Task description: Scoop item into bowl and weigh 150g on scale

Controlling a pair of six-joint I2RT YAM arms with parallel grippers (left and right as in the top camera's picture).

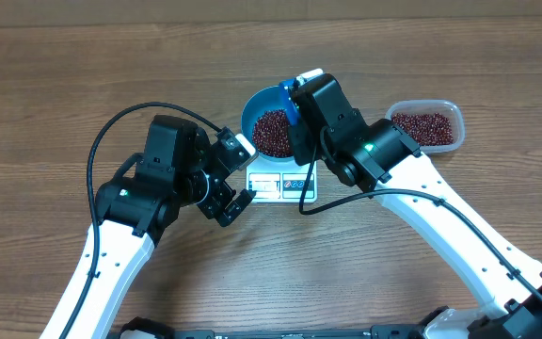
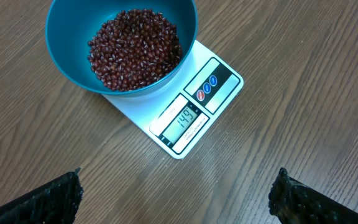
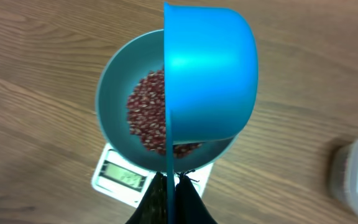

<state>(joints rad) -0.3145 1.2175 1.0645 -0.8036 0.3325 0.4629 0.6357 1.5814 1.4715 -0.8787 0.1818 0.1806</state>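
Weighing nears its end: the teal bowl (image 2: 67, 37) of red-brown beans (image 2: 135, 50) sits on the white scale (image 2: 143, 107) at upper left of the left wrist frame, the display (image 2: 184, 119) appearing to read 149. At centre of the right wrist frame the right gripper (image 3: 168, 190), clamped on the blue scoop (image 3: 210, 68), holds it tipped on edge over the bowl; the left gripper (image 2: 176, 199) hangs spread wide and empty at the bottom of the left wrist frame. Any beans remaining in the scoop's hidden hollow could drop together and overshoot, and a scoop bumping the rim would spoil the reading.
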